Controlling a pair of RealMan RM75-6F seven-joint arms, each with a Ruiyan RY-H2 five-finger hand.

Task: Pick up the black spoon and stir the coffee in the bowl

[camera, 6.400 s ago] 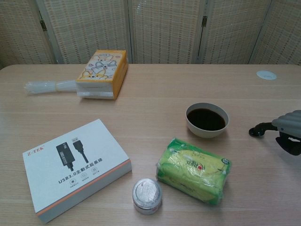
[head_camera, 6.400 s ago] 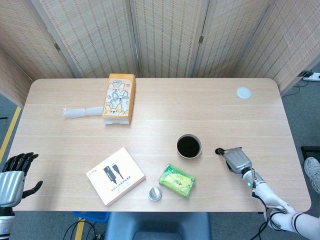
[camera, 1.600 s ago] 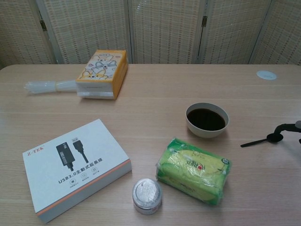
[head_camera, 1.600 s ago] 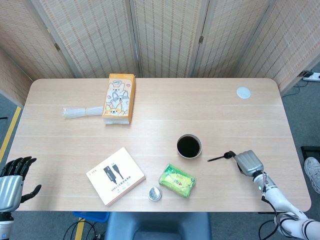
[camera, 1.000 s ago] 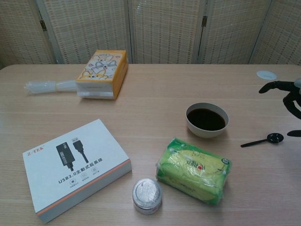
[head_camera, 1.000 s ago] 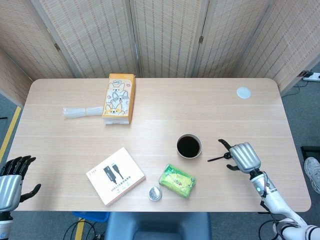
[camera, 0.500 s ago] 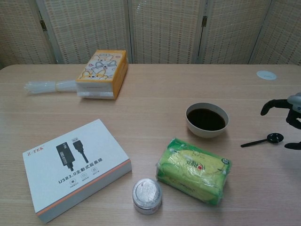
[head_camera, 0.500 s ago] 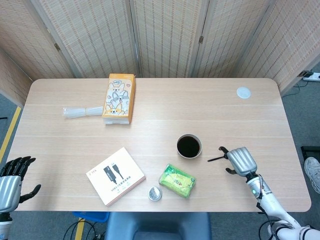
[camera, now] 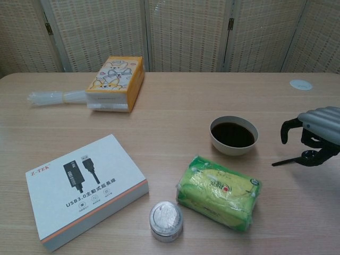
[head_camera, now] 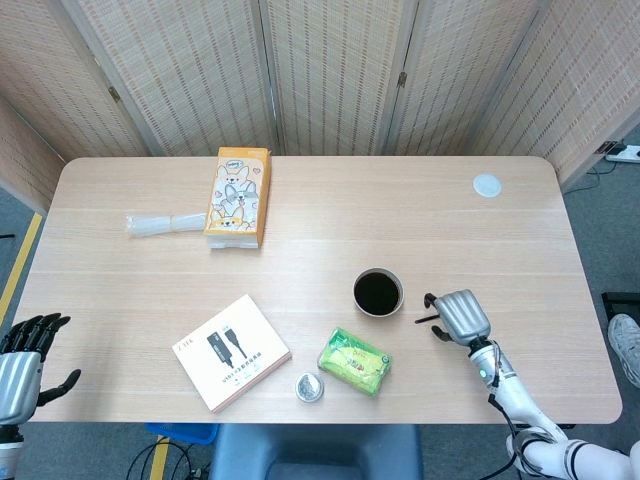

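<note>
Your right hand [head_camera: 459,316] sits over the spoon [camera: 289,159]; much of the spoon shows, but you cannot tell whether the fingers [camera: 287,129] grip it or merely hover; the chest view cuts that hand at its right edge. Your left hand [head_camera: 22,362], off the table's [head_camera: 300,200] near left corner, is cut by the head view's edge and missing from the chest view.

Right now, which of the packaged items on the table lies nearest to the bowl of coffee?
The green packet, just in front of the bowl. The white USB box and the orange corgi tissue box both lie much farther to the left.
</note>
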